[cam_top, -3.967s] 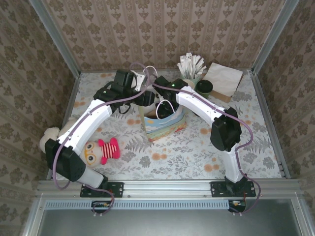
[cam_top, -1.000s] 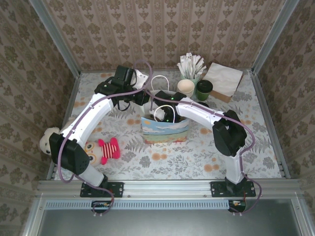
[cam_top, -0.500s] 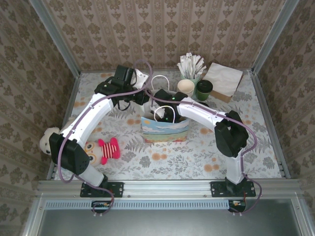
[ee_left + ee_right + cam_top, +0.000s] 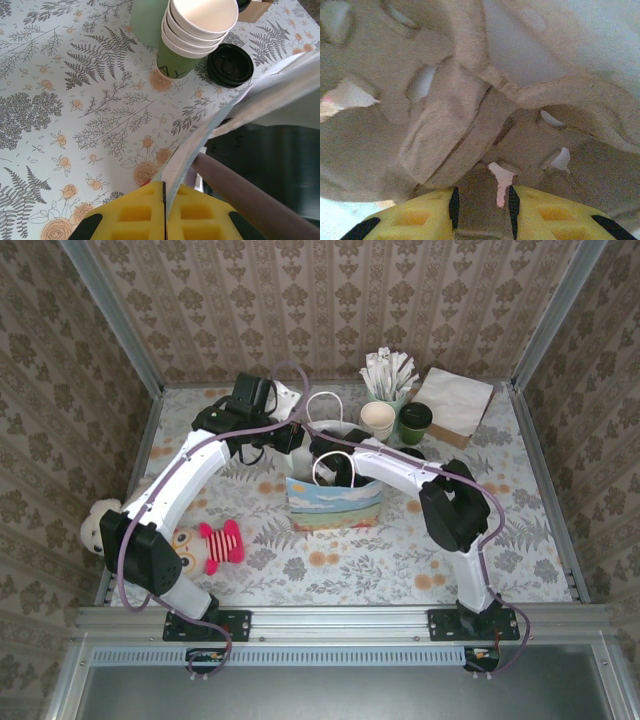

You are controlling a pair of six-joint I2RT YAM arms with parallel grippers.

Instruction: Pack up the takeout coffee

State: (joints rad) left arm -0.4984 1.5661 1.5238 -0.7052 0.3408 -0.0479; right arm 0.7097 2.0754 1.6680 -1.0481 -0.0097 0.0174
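From above, the takeout coffee (image 4: pixel 415 420) stands on the table (image 4: pixel 400 550) at the far right. It is a short dark-green paper cup under a round black lid. It sits just right of the stack of cups (image 4: pixel 378 420) and well outside the gift bag (image 4: pixel 335 505). The bag stands upright in the middle of the table. Its glossy near face is printed with a pale blue and green landscape, and white cord handles loop up from it. Both arms meet at its mouth.

The left wrist camera shows that meeting close up. The left gripper (image 4: pixel 164 200) has its yellow ribbed fingers pressed together on the thin white edge of the bag. Beyond it, the stacked cups show cream insides and rolled rims. A loose black lid (image 4: pixel 230 65) lies flat on the table's fern-and-flower pattern, just right of the stack. The lowest cup carries a scrap of dark print, too partial to read.

The right wrist camera sits inside the bag, facing a brown moulded-pulp carrier (image 4: pixel 450 130), rough and fibrous, with rounded hollows. The right gripper (image 4: pixel 481 200) holds its fingers a little apart with pulp in the gap. I cannot tell whether they pinch it.
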